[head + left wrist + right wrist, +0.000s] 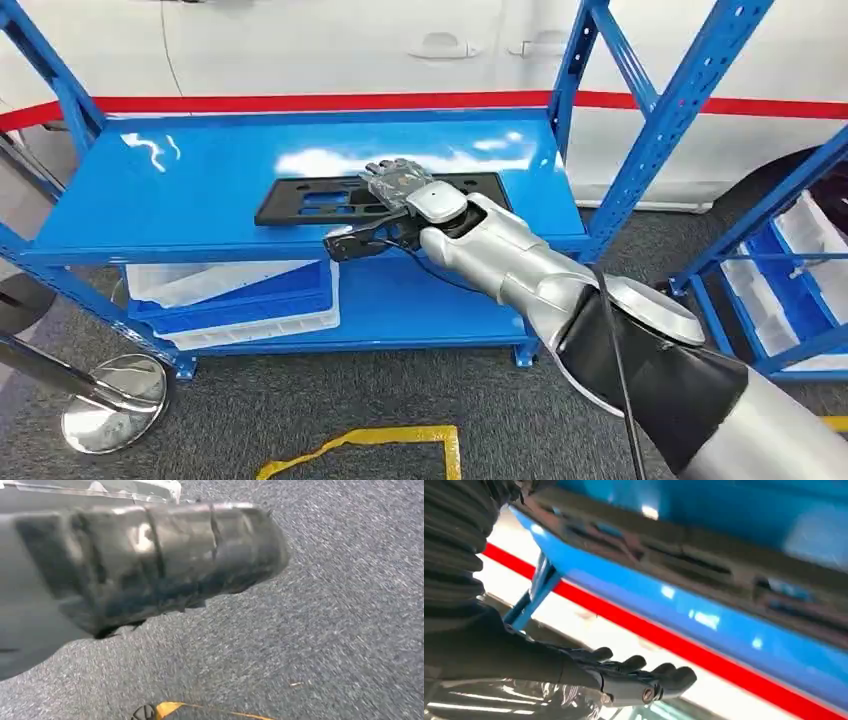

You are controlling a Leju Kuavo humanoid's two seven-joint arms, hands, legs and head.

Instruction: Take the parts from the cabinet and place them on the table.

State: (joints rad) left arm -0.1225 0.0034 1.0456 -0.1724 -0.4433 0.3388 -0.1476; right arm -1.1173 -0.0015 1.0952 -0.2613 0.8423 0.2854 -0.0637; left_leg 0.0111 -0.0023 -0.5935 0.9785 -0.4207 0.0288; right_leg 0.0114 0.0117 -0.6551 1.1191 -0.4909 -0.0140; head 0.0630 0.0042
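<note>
One flat black plastic panel with cut-outs [375,199] lies mid-frame on the glossy blue metal shelf [200,170], the right hand [400,183] resting over it, fingers [644,672] spread and gripping nothing, so a shallow grab might skid it off the edge.

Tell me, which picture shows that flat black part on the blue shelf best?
The head view: the whole black part lies flat on the blue shelf, with the right hand above its middle. The right wrist view shows a blurred, close stretch of it. The left wrist view looks at grey carpet.
</note>
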